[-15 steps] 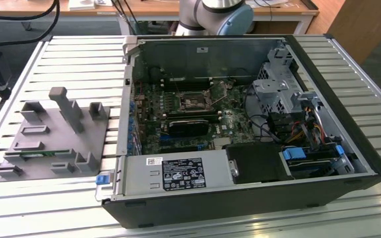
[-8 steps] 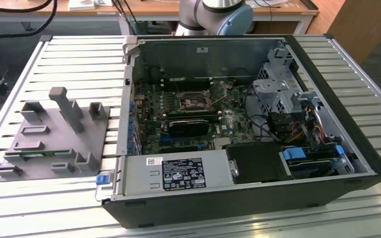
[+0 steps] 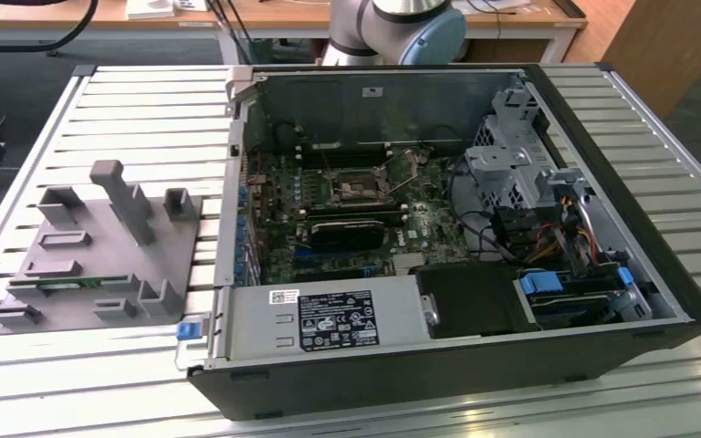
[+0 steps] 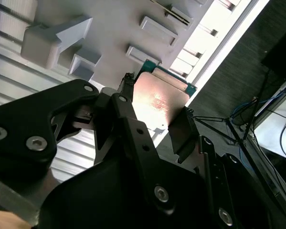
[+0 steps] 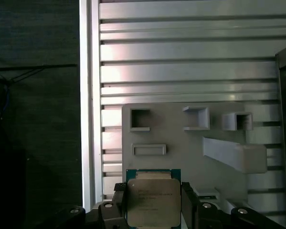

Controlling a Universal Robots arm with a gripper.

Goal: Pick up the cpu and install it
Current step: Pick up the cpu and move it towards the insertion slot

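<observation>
My gripper (image 5: pixel 153 209) is shut on the cpu (image 5: pixel 152 200), a flat square chip with a shiny metal top and a thin green rim. One dark finger (image 5: pixel 118 206) presses each of two opposite edges. In the second wrist view the cpu (image 4: pixel 158 101) sits between the fingertips of the gripper (image 4: pixel 154 114), lifted above the grey printed holder (image 4: pixel 109 28). In the first wrist view the holder (image 5: pixel 181 143) lies right behind the chip. The motherboard socket (image 3: pixel 357 189) lies inside the open computer case (image 3: pixel 448 228) in the exterior view.
The grey holder (image 3: pixel 95 255), with upright posts and small pockets, stands on the slatted metal table (image 3: pixel 143 109) at the exterior view's left. A green memory stick (image 3: pixel 77 285) lies in it. The arm's base (image 3: pixel 400 27) rises behind the case. The dark floor (image 5: pixel 33 119) borders the table edge.
</observation>
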